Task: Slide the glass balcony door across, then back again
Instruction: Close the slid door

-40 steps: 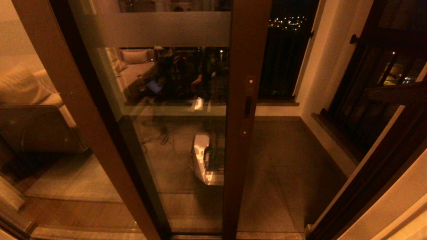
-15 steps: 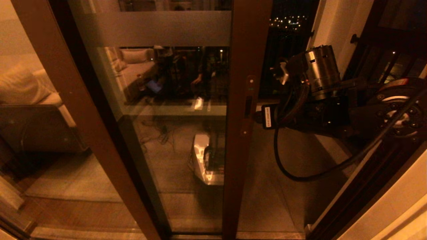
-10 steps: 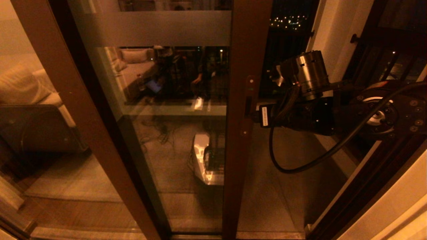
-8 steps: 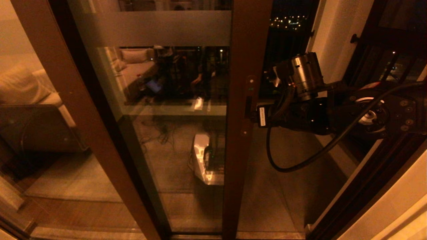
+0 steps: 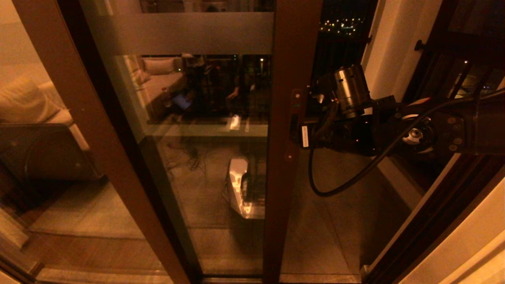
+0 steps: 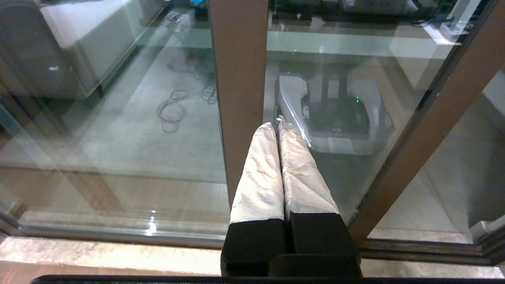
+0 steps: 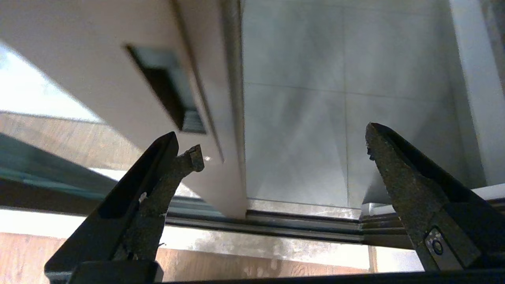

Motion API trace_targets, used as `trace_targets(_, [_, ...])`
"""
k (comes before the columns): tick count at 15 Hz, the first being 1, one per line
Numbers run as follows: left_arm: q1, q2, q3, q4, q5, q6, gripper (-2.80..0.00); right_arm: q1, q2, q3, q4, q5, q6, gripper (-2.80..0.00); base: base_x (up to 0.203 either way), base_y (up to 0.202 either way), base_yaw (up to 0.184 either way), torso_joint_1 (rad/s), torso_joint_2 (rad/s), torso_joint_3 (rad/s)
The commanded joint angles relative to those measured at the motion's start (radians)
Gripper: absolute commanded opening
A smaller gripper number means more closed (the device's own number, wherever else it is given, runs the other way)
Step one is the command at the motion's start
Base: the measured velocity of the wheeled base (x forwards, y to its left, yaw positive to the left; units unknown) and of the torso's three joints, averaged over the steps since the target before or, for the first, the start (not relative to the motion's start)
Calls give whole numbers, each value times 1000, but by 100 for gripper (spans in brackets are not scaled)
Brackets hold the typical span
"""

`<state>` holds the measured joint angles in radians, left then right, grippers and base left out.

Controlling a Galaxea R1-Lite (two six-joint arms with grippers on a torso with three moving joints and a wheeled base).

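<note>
Just ahead of the right pincer (image 7: 276, 154), the stile of the glass balcony door (image 5: 290, 59) is met, with the recessed handle (image 5: 293, 126) set into its face. The right pincer's fingers are held wide apart, and in the right wrist view one fingertip (image 7: 189, 157) is seen close under the handle (image 7: 165, 92) while the other stands well clear, out over the open doorway; whether the near finger touches the frame cannot be told. The door (image 7: 118, 71) stands part-way along its floor track (image 7: 300, 227), its free edge close beside the pincer and the balcony floor (image 5: 339, 205) open beyond it. The left pincer (image 6: 278, 128) is kept low in front of the glass, its padded fingers pressed together and empty, close before another frame post (image 6: 238, 79). The panel is judged to be heavy and rigid, rolling only along its track, so a steady sideways push or pull is called for rather than any lift or twist. The glass itself is judged slippery and breakable and is best left untouched; hold is better taken at the handle recess or on the edge of the stile, where the frame is stiff. A finger hooked too shallowly in the recess may be expected to slip out once the weight of the door is felt.
</note>
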<state>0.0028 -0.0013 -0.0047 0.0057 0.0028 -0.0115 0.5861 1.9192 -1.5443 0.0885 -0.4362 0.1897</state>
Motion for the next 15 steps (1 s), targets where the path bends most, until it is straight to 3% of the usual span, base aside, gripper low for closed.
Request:
trace_targets(1, [0, 1, 0, 0, 0, -1, -280, -12, 8, -14, 0, -3, -7, 0, 0, 0, 0, 0, 0, 0])
trace_targets(15, [0, 1, 0, 0, 0, -1, -280, -65, 7, -28, 0, -4, -27, 0, 0, 0, 0, 0, 0, 0])
